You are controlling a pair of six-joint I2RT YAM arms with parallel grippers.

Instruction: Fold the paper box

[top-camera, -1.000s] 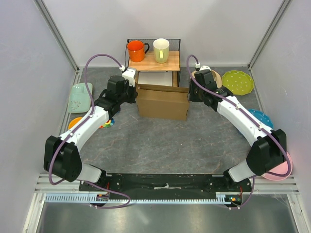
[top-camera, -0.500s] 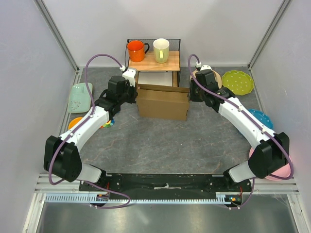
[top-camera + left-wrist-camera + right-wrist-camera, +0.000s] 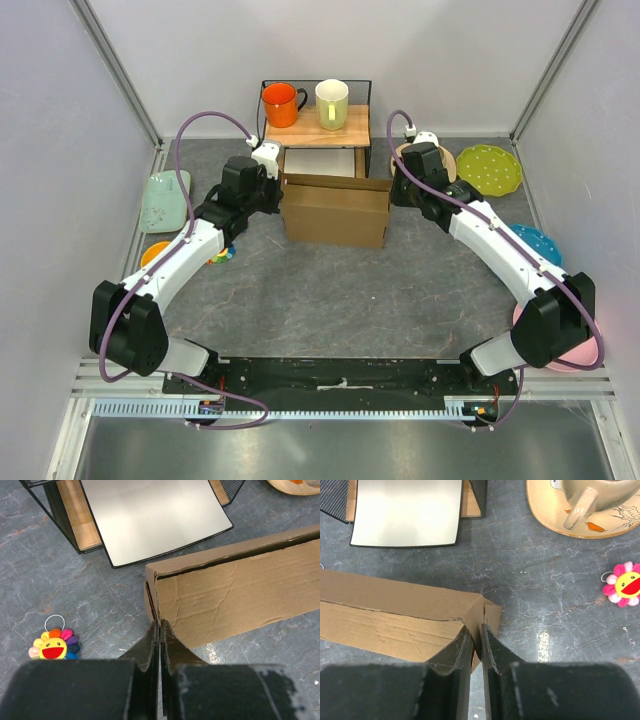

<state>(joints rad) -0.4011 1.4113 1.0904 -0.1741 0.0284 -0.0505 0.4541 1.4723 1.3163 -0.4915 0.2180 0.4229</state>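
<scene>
1. The paper box [image 3: 335,212] is lying on the desk [image 3: 330,310], just in front of the wire shelf [image 3: 316,135]. Its long brown panel is facing the arms, and one hand is sitting at each end.
2. The left hand [image 3: 159,630] is showing its fingers pressed together, with the tips touching the box's left end corner, where the end flap is meeting the long panel.
3. The right hand [image 3: 477,630] is showing only a narrow gap between its fingers at the right end corner. The tips are hiding the card edge, so I cannot tell whether the flap is being clamped or merely touched.
4. The step in hand is probably squaring the two end flaps against the long panel.
5. Doing it well is meaning both hands working inward evenly, so the box is neither sliding sideways nor twisting on the desk.
6. Each hand should be bearing on the crease line itself, up at the box's top corners, so the card is bending there and not buckling mid-panel.
7. Pushing away from the arms is risking a shove into the white tray [image 3: 155,520] just behind the box.
</scene>
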